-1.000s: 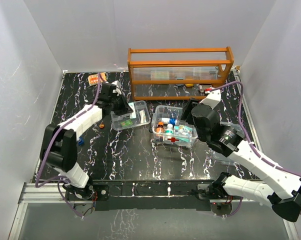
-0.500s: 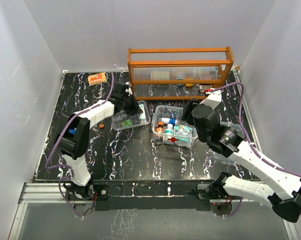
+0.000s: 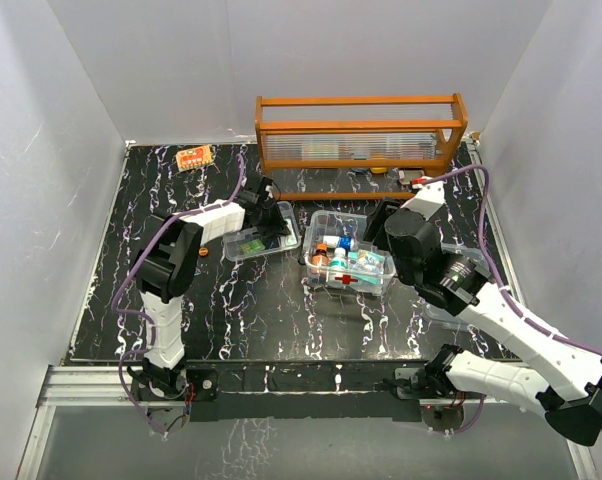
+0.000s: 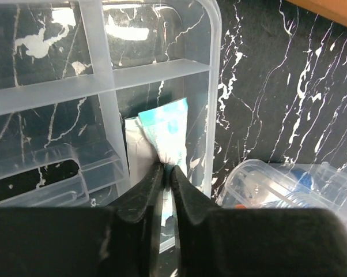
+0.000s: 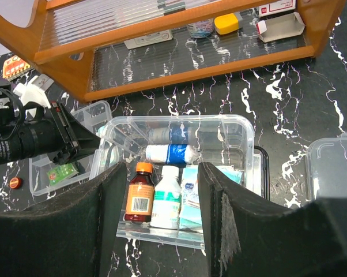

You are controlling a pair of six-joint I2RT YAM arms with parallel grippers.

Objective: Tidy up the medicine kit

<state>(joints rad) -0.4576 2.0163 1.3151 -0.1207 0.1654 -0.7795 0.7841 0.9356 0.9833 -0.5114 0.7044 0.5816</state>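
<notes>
right gripper [image 5: 162,173]: fingers spread wide, holding nothing, hanging above the clear box [image 5: 179,120] of the medicine kit. judged to be waiting, or looking for something to take.

clear box sits mid-table, red cross mark [image 3: 349,280] on its near side. inside: brown bottle [image 5: 140,199] and white bottle [image 5: 165,199] lying at the near wall, a white-and-blue bandage roll [image 5: 170,154] lying behind them. a clear lid-like piece [image 5: 335,167] lies just right of the box; cannot confirm it is the lid.

divided tray [image 4: 104,75] sits on the table just left of the box, not in it. left gripper [image 4: 166,167]: fingers pinched on the middle of a white-and-teal packet [image 4: 165,133], which lies in the narrow compartment on the box side of the tray. a middle pinch suits a flat, limp packet; cannot tell whether it is being set down or lifted.

small orange cap [image 3: 203,252] lies loose left of the tray.

orange wooden rack [image 3: 361,140] stands at the far edge; not part of the kit.
</notes>
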